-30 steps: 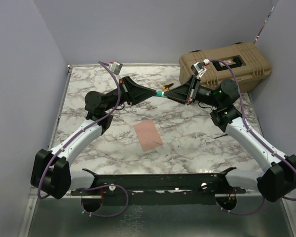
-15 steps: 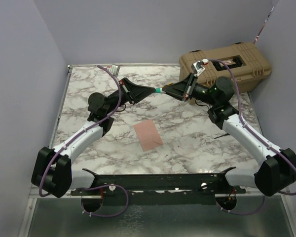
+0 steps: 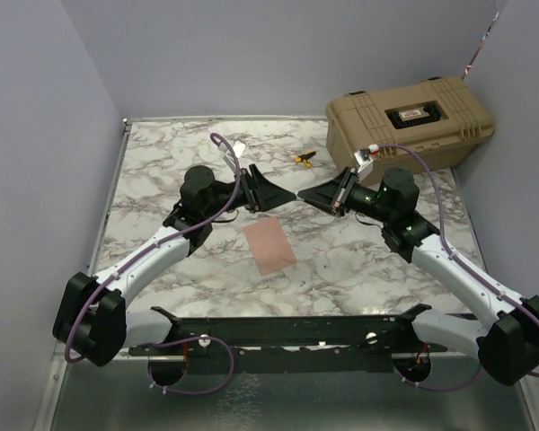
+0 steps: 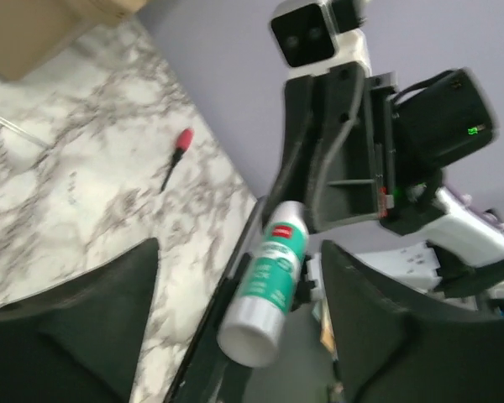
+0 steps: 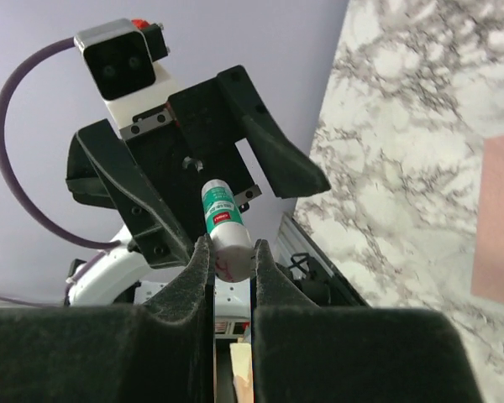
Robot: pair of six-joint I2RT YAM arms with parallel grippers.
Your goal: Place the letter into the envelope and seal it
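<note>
Since the arm bases fill the bottom of the overhead view, the first task thing going outward is the salmon paper (image 3: 269, 247). It lies flat on the marble worktop (image 3: 341, 260) just below the centre of the frame, a bit skewed, with nothing touching it. No flap shows from up there, so I honestly can't tell if it's the bare letter or the envelope lying closed.

My read on handling: it's thin, light and floppy, sitting flush on slick stone, so pinching straight down in the middle probably just skates. I'd go for a corner or a long edge.

Just beyond it, mid-frame, the two pincers meet nose to nose. The right pincer (image 5: 231, 252) is clenched on a glue stick (image 5: 218, 214), a smooth, stiff little tube held by one end. The left pincer (image 4: 239, 248) is released, its jaws spread wide on either side of the tube without touching it.

Further back lies a small yellow-and-black tool, and a tan hard case (image 3: 409, 117) sits in the upper right.
</note>
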